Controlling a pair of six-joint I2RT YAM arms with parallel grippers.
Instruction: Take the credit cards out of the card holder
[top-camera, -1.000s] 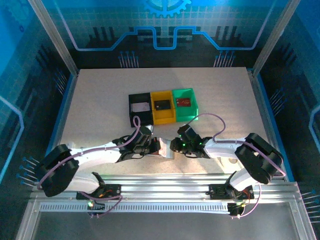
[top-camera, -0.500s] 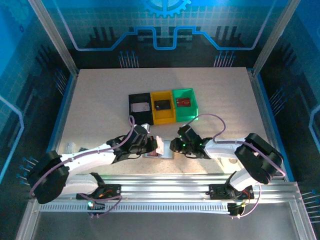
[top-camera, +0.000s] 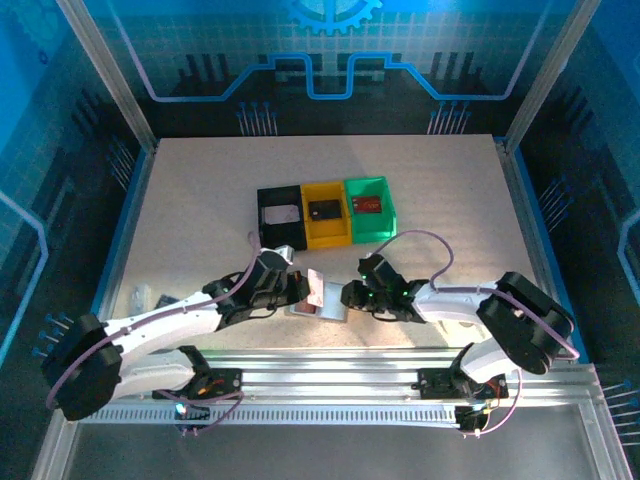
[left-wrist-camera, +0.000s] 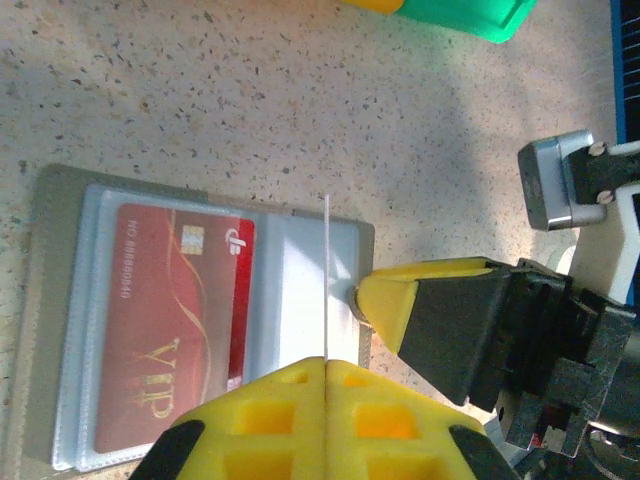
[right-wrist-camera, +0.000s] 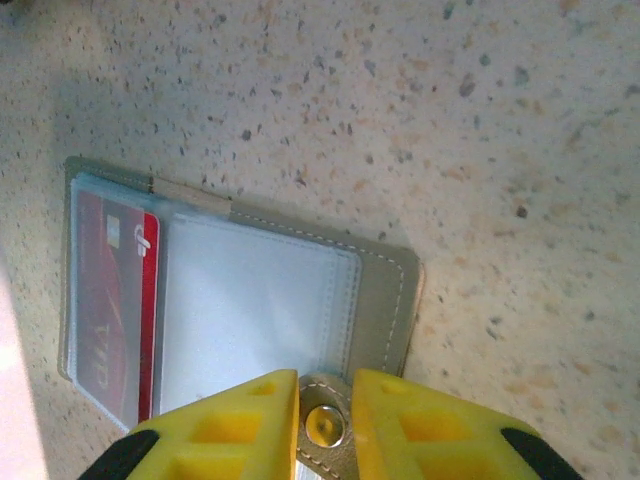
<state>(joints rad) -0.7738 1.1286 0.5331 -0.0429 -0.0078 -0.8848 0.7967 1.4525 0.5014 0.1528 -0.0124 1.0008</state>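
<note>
Top external | 3 bins (top-camera: 327, 238) (1 card (top-camera: 369, 204) each) | 1 card holder (top-camera: 332, 310)

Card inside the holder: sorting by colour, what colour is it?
The card is red with gold lettering; clearest in left wrist view.

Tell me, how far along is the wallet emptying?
Done: a pale card in the black bin, a dark card in the yellow bin, a red card in the green bin. In hand: the left tool pinches a thin card edge-on over the card holder; the right tool is open around its tab. Left: a red VIP card in its sleeve.
</note>
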